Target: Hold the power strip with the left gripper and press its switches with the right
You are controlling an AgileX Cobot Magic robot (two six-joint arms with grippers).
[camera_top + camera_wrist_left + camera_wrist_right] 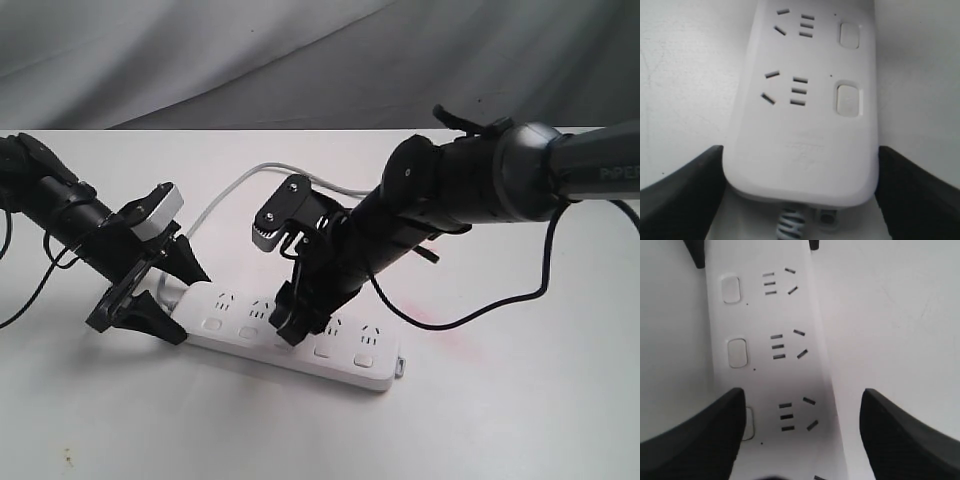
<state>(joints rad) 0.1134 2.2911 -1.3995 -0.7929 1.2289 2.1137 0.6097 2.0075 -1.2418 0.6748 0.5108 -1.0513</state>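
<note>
Step in hand: holding and pressing; the left end effector (160, 300) straddles the cord end of the power strip (300, 335), its fingers (685, 195) wide and just beside the two long edges; firm contact cannot be told.
Right end effector (292, 325): wide, holding nothing, one finger (700, 435) lowered over the third of the switches (736, 353) from the cord end, partly covering it.
Location: strip lies flat near the middle of the white table (500, 420), grey cord (240, 185) trailing back.
Next move, judged: a short downward push with that fingertip on the button, the left end effector bracing the strip.
Materials: smooth, glossy white plastic bar, rounded corners; rounded-square buttons; matte black tapered fingers.
</note>
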